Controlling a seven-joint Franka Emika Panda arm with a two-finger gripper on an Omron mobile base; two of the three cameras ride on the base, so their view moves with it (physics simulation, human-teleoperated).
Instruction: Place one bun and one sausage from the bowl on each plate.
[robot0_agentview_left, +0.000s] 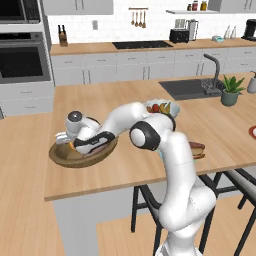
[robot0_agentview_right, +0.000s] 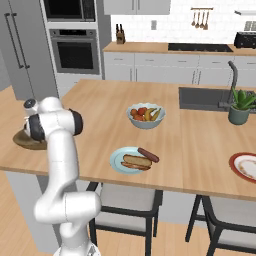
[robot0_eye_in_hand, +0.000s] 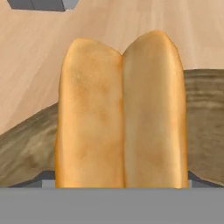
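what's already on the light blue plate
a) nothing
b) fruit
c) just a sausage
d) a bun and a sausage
d: in the right base view the light blue plate carries a tan bun with a dark sausage lying along its far edge, partly over the rim.

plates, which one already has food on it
The light blue plate, near the counter's front edge, carries a bun and a sausage. The red-rimmed white plate at the right edge looks bare.
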